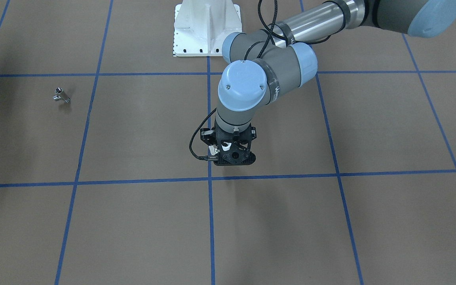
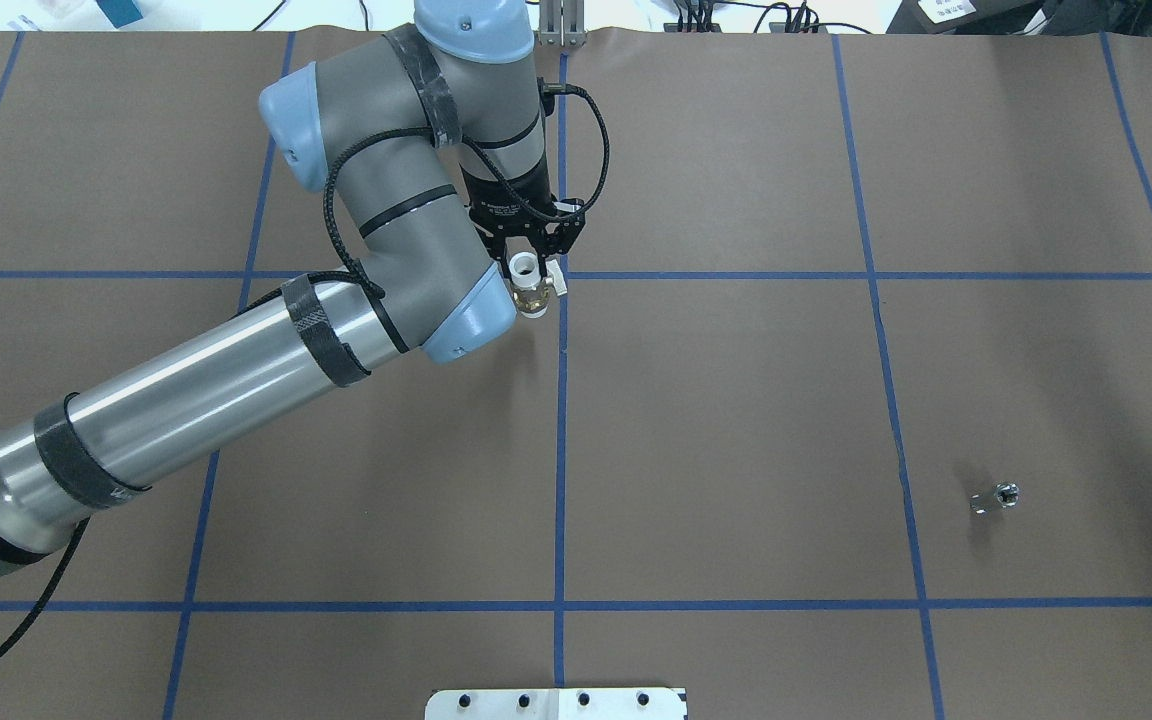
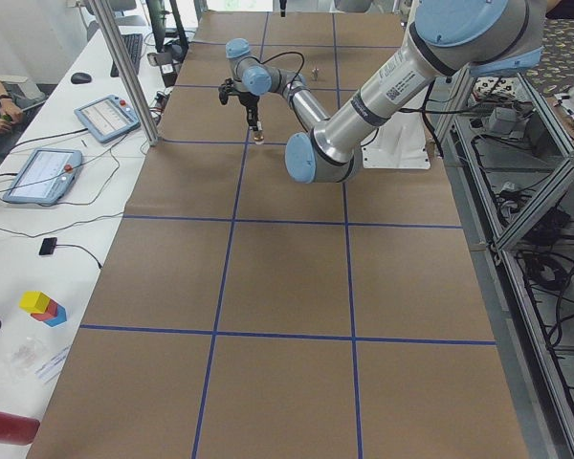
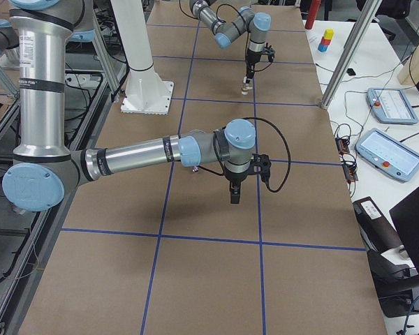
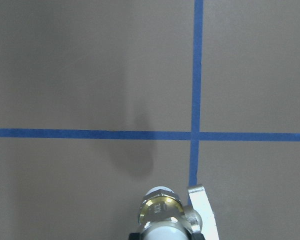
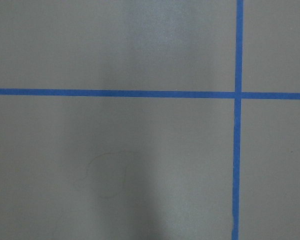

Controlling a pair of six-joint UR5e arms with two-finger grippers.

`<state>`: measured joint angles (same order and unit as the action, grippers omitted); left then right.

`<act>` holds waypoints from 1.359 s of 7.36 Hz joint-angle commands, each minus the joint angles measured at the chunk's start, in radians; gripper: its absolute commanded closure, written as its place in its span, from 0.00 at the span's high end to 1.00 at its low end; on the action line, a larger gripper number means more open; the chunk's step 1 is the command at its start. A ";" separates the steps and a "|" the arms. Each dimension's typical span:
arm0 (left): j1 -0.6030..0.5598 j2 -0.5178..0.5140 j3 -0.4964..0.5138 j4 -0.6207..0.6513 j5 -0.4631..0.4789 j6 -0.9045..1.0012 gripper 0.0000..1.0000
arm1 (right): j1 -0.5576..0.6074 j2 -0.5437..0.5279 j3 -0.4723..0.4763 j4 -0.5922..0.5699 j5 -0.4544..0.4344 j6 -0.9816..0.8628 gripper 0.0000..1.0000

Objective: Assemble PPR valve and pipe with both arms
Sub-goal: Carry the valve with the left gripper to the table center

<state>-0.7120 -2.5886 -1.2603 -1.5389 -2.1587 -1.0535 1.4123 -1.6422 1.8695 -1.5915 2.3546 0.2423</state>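
**Left claw pinching the valve, pipe lying far off to the right**

In the overhead view you are seeing the left arm (image 2: 236, 360) reaching in from eight o'clock. Its left gripper (image 2: 533, 258) is pinching the PPR valve (image 2: 534, 285) by the white ring end, with the brass end pointing down and the small white handle sticking out sideways. The valve is hanging just beside the crossing of two blue tape lines (image 2: 562, 275). In the left wrist view its shadow is falling apart from it on the brown table (image 2: 736, 400).

At four o'clock from the valve, well apart from it, the pipe (image 2: 995, 497) is lying on the table.

The right arm (image 4: 133, 153) is showing clearly only in the exterior right view. Its right gripper (image 4: 234, 194) is pointing down over the table, and you cannot tell whether its fingers are spread or pressed together.
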 commanded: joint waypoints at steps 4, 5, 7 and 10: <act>0.037 -0.027 0.019 -0.001 -0.001 0.000 0.00 | 0.001 -0.005 0.007 0.001 0.002 -0.001 1.00; 0.045 -0.028 0.022 -0.001 0.000 0.000 0.00 | 0.001 -0.007 0.007 0.001 0.000 0.000 1.00; 0.052 -0.024 0.050 -0.050 0.002 0.000 0.00 | 0.001 -0.008 0.011 -0.001 0.002 -0.001 1.00; 0.054 -0.024 0.058 -0.052 0.002 0.004 0.00 | 0.001 -0.008 0.013 -0.001 0.003 0.000 1.00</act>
<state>-0.6587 -2.6125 -1.2056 -1.5885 -2.1568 -1.0529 1.4128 -1.6505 1.8814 -1.5923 2.3565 0.2411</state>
